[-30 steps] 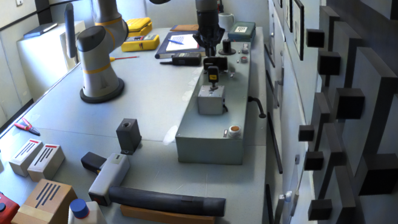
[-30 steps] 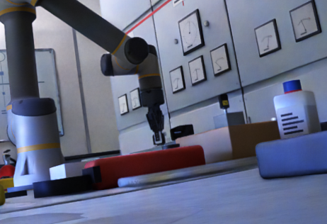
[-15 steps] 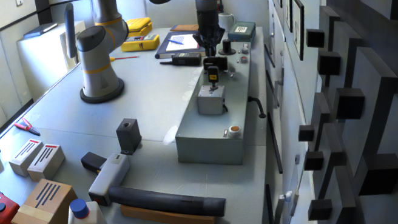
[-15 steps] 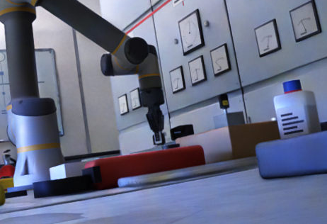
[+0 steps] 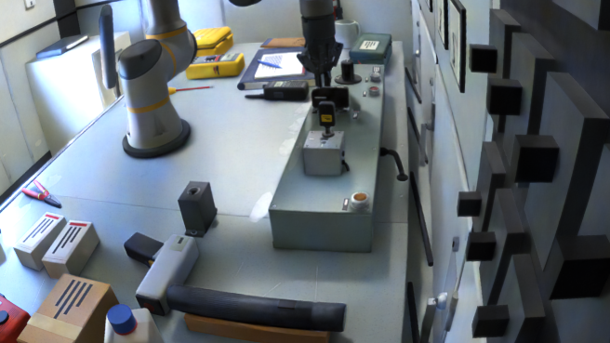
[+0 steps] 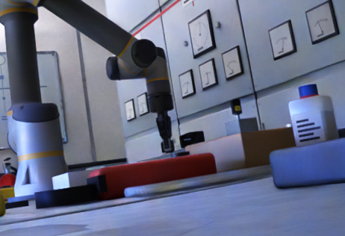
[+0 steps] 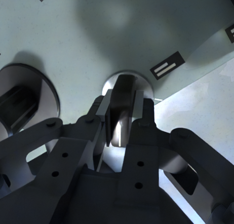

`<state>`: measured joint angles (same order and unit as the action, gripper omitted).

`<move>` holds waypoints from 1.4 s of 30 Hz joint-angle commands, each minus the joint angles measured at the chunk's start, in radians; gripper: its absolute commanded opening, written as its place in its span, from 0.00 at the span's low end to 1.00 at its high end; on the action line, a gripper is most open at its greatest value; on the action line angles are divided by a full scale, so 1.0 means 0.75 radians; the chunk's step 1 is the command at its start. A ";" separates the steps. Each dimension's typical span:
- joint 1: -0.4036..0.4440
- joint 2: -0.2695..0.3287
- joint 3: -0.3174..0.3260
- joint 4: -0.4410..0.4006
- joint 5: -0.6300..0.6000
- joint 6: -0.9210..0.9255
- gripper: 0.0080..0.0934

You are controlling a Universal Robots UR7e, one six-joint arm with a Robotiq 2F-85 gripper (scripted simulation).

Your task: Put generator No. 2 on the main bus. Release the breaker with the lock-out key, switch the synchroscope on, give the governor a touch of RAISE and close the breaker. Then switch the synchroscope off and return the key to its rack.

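Note:
The small dark lever switch [image 7: 121, 109] on its round metal base is partly hidden between my fingers, which are clamped on its two flat sides. It sits near the far left edge of the grey control desk [image 5: 332, 157]. My gripper [image 5: 321, 82] [image 6: 167, 147] points straight down onto it. The lock-out key [image 5: 327, 117], with its yellow tag, stands in the grey lock box [image 5: 324, 151] at mid-desk. The black round knob [image 5: 347, 72] on its disc is just right of the gripper. The black key rack [image 5: 197, 208] stands empty on the table.
Behind the desk stands the switchboard wall with its meters [image 6: 202, 33]. A black box [image 5: 330, 96] sits just in front of the gripper. A radio [image 5: 283, 90], a clipboard [image 5: 279, 66] and a green case [image 5: 370, 48] lie near the far end. An amber lamp [image 5: 359, 200] marks the near end.

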<state>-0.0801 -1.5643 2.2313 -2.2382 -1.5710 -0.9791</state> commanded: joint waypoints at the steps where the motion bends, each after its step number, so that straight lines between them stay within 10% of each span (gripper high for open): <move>1: 0.000 0.000 0.000 -0.001 0.000 -0.029 0.00; 22: 0.000 0.000 0.000 -0.001 0.000 -0.822 0.00; 42: 0.000 0.000 0.000 -0.001 0.000 -0.896 0.00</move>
<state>-0.0801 -1.5642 2.2313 -2.2383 -1.5708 -1.6510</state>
